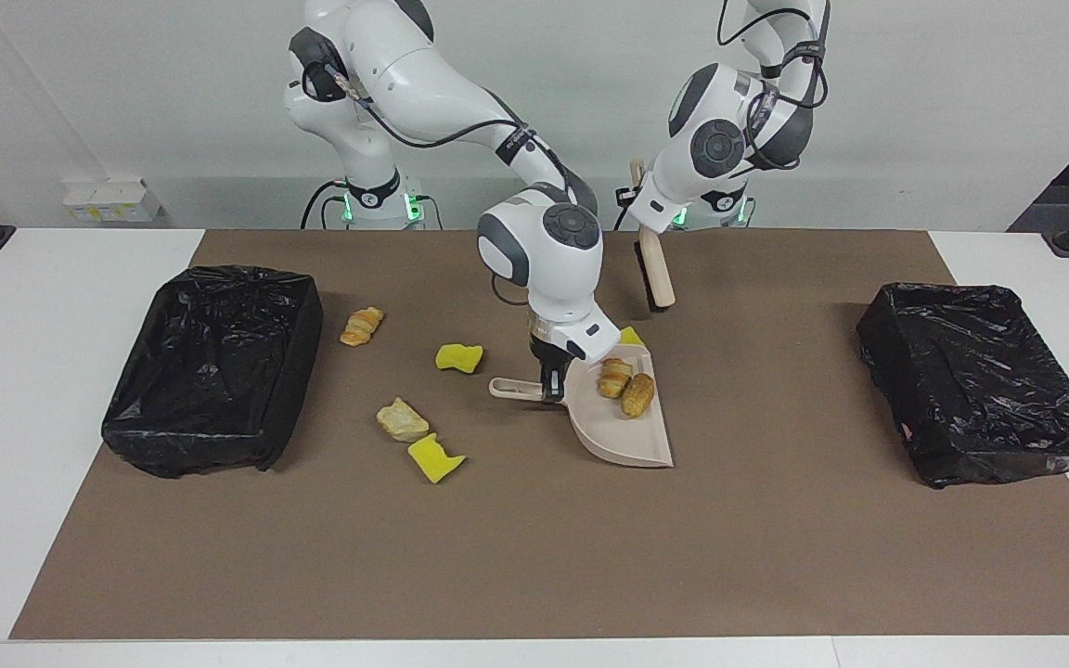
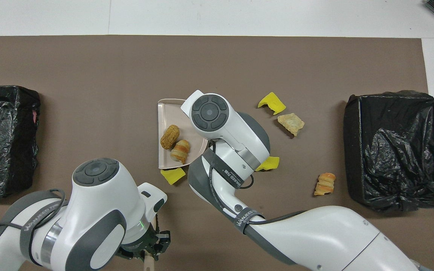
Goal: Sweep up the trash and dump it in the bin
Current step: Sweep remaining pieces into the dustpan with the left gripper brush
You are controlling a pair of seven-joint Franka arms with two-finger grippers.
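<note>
Right gripper (image 1: 550, 385) clamped on dustpan (image 1: 623, 436) handle, two pastries (image 1: 625, 385) inside, left gripper (image 1: 638, 199) gripping raised brush (image 1: 655, 274)

We see a big flat brown mat (image 1: 534, 557) on the white table (image 1: 52, 297), and a small white box (image 1: 112, 199).

One camera sits high across the table (image 1: 534, 557), facing the robots at some distance and taking in the whole brown mat, both arms and the wall. The other hangs high above the robots' end, looking steeply down and closer in. Both share the mat around the dustpan (image 1: 623, 431) (image 2: 171, 113), seen half a turn apart.
</note>
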